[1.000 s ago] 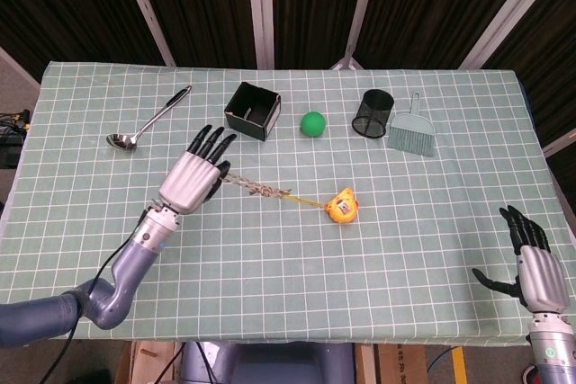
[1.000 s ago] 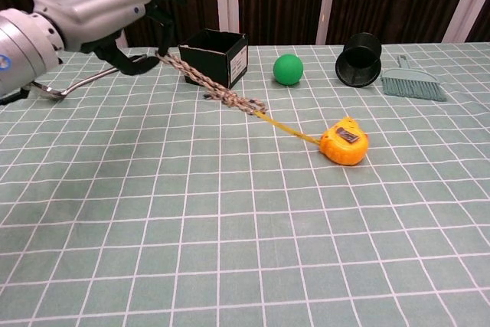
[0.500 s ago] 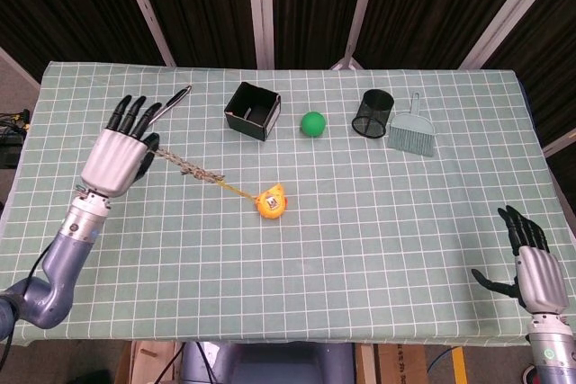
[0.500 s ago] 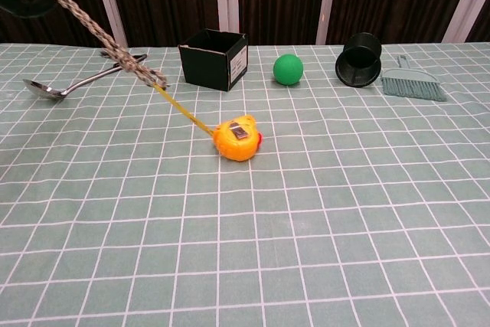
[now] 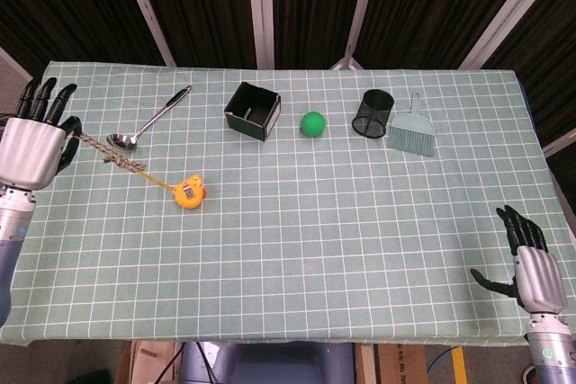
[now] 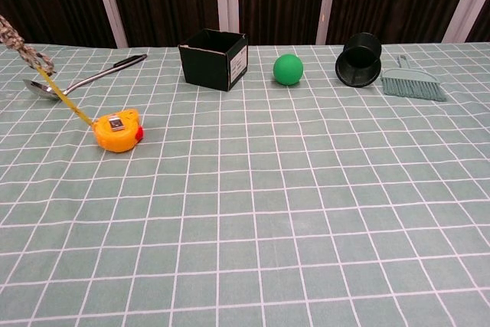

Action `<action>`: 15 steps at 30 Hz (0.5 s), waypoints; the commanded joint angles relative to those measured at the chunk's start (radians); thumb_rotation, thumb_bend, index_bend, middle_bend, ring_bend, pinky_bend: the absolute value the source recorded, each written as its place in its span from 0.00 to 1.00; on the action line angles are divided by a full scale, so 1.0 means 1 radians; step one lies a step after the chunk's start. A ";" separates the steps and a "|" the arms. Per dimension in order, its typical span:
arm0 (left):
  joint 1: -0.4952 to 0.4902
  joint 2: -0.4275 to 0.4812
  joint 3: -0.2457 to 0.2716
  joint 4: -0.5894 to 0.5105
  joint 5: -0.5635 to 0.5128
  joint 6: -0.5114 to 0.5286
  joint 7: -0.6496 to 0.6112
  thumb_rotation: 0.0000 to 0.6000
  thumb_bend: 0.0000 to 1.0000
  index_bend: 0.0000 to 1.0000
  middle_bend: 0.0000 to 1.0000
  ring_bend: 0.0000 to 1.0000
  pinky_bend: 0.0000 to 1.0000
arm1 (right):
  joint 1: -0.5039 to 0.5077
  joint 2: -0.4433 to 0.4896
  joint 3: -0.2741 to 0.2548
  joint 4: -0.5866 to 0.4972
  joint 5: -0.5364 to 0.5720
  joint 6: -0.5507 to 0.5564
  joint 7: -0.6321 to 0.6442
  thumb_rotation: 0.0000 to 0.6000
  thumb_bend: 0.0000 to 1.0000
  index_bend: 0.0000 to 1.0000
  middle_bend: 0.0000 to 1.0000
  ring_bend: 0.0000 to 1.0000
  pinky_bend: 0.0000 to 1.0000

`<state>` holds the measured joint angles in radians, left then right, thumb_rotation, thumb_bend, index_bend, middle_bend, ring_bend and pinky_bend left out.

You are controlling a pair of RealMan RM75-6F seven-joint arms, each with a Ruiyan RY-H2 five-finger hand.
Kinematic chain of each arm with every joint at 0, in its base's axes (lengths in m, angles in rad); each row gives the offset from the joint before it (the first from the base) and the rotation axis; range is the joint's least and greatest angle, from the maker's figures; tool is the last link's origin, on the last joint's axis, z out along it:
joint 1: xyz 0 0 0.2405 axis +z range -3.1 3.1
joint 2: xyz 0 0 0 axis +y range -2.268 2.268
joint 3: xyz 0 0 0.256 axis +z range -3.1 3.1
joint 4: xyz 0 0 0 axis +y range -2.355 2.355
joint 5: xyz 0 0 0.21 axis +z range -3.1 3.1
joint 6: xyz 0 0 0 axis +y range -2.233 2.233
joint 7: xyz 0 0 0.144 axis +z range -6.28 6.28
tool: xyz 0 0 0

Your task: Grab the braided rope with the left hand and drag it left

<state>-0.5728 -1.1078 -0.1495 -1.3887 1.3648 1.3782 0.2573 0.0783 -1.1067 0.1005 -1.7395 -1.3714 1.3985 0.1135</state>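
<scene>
The braided rope (image 5: pixel 112 156) runs from my left hand (image 5: pixel 34 147) at the table's left edge down to a yellow tape leading to an orange tape measure (image 5: pixel 189 193). My left hand pinches the rope's end, with its other fingers pointing up. In the chest view only the rope's lower end (image 6: pixel 23 47) shows at the far left, lifted off the table, with the tape measure (image 6: pixel 116 130) below it; the hand is out of that frame. My right hand (image 5: pixel 531 265) hovers at the near right corner, fingers apart, holding nothing.
A metal ladle (image 5: pixel 148 120) lies just behind the rope. Along the back stand a black box (image 5: pixel 252 110), a green ball (image 5: pixel 312 123), a black mesh cup (image 5: pixel 373 112) and a small teal brush (image 5: pixel 413 132).
My left hand has pulled the rope far to the left, from near the table's middle to its left edge. The tape measure was dragged left along with it. The right hand stayed put.
</scene>
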 commanded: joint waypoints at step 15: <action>0.060 0.024 -0.006 0.029 0.004 0.024 -0.027 1.00 0.53 0.54 0.10 0.00 0.00 | 0.000 -0.001 -0.002 0.001 -0.008 0.004 -0.003 1.00 0.19 0.00 0.00 0.00 0.00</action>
<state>-0.5156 -1.0864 -0.1553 -1.3613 1.3700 1.4016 0.2318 0.0781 -1.1080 0.0987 -1.7387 -1.3795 1.4026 0.1107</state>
